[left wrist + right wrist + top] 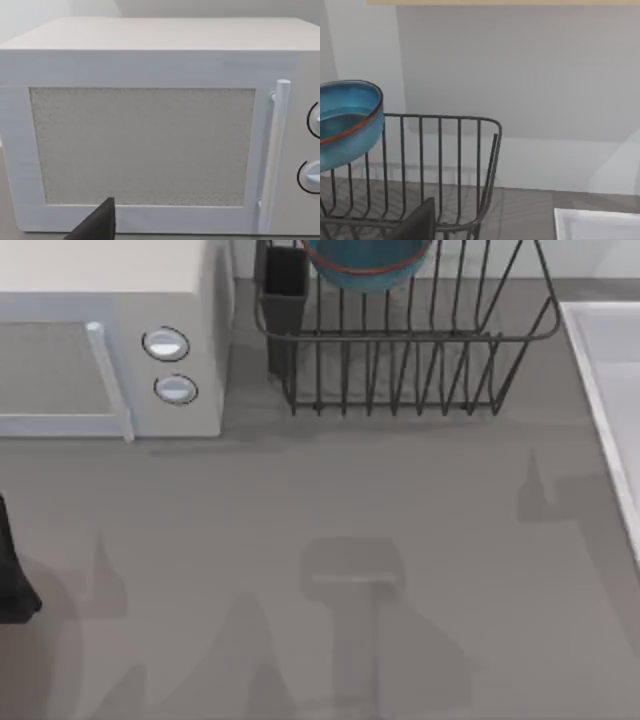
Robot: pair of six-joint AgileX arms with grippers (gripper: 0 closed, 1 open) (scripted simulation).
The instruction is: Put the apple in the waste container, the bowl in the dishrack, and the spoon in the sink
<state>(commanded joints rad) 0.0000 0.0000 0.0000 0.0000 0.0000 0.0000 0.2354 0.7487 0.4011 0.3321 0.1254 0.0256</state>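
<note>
The bowl [368, 265], blue-teal with a thin reddish rim, rests tilted inside the dishrack [400, 370] at the back middle of the table. In the right wrist view the bowl [347, 120] leans on the bars of the dishrack [440, 150], with a dark part of my right gripper [417, 225] in front of the rack. The pale sink [610, 370] lies along the right edge; its corner [595, 225] appears beside the rack. My left arm [12, 575] is at the table's left edge, and my left gripper [97, 225] faces the microwave door. The apple, spoon and waste container are out of view.
A white microwave [110, 350] with two round knobs and a bar handle [275, 150] stands at the back left. A dark cutlery cup [285, 290] sits at the rack's left corner. Grey tabletop [330, 570] stretches across the front.
</note>
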